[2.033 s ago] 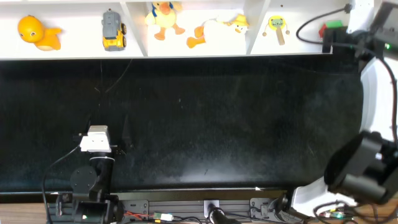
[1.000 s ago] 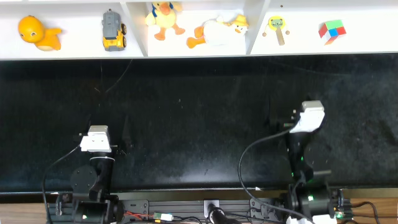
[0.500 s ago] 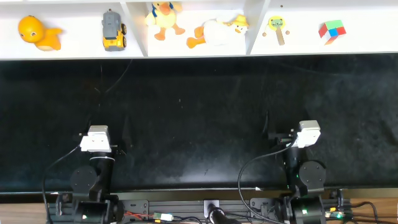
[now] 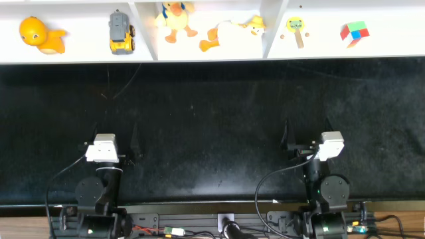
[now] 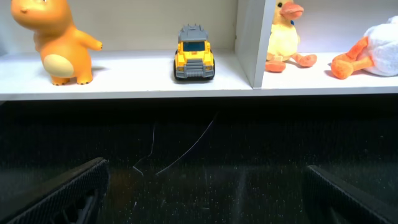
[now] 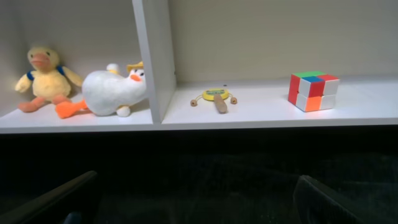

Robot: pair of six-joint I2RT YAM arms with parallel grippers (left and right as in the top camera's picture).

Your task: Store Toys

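Note:
The toys sit in the white shelf (image 4: 212, 56) along the far side of the table. From the left they are an orange dinosaur figure (image 4: 40, 34) (image 5: 59, 37), a yellow toy truck (image 4: 121, 33) (image 5: 194, 53), a yellow duck plush (image 4: 174, 20) (image 6: 43, 78), a white goose plush (image 4: 232, 33) (image 6: 112, 90), a small rattle drum (image 4: 294, 28) (image 6: 214, 98) and a colour cube (image 4: 354, 32) (image 6: 313, 91). My left gripper (image 4: 113, 136) (image 5: 202, 205) hovers well above the table at the near left, open and holding nothing. My right gripper (image 4: 307, 136) (image 6: 193, 205) hovers well above the table at the near right, open with nothing in it.
A black mat (image 4: 212, 119) covers the table between the arms and the shelf. White dividers (image 4: 146, 30) (image 4: 273, 30) split the shelf into compartments. Thin scratches mark the mat ahead of the left arm.
The right arm has drawn back from the shelf's right compartment, leaving the colour cube there, and settled well above the table at the near edge. The left arm has not moved.

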